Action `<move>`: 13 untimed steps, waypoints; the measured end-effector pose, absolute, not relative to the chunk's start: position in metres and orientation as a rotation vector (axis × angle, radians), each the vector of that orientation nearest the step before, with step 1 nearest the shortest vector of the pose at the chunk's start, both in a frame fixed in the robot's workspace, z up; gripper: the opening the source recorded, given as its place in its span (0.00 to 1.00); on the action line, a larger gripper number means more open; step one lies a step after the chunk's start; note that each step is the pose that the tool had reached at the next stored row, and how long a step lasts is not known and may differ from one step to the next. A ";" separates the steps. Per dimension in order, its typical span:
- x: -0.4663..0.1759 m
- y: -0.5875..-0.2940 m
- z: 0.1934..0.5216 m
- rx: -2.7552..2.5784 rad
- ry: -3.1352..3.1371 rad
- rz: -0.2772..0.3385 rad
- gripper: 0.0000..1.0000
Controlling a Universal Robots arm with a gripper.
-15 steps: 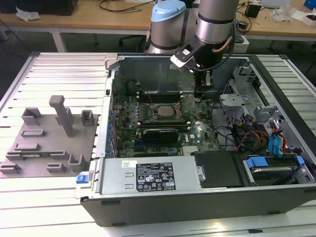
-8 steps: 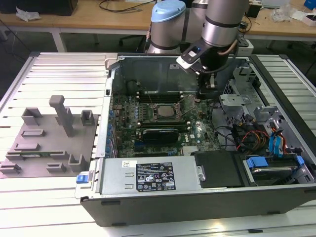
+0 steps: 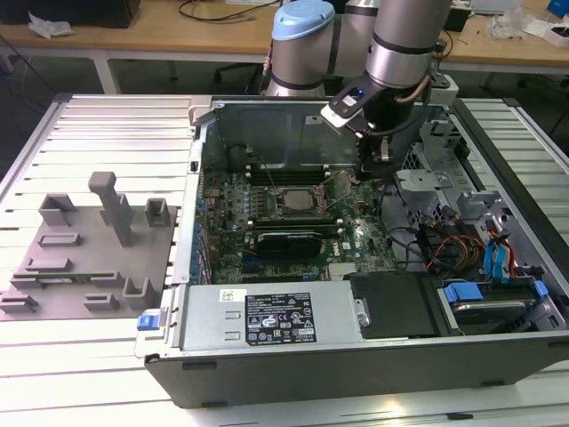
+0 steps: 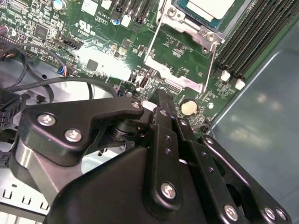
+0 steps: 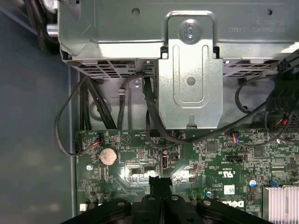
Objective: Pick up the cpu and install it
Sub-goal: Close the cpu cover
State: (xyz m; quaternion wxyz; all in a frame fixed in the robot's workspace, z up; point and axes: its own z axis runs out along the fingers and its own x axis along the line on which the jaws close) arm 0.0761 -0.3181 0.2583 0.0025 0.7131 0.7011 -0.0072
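— Where does the cpu (image 4: 208,6) sit?
— In the socket (image 4: 187,23), its silvery top facing up in the second wrist view.
— And the gripper (image 3: 372,171)?
— In the exterior view it hangs at the socket's two o'clock, jaws together.

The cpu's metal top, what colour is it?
Silvery-white; the cpu shows best in the second wrist view.
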 end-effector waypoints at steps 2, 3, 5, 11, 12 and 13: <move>0.076 -0.318 0.255 2.235 2.201 -0.023 0.11; 0.076 -0.318 0.253 2.234 2.202 -0.023 0.11; 0.076 -0.318 0.249 2.233 2.203 -0.023 0.11; 0.076 -0.314 0.242 2.233 2.202 -0.025 0.11; 0.076 -0.313 0.241 2.232 2.202 -0.026 0.11; 0.076 -0.312 0.240 2.231 2.201 -0.028 0.11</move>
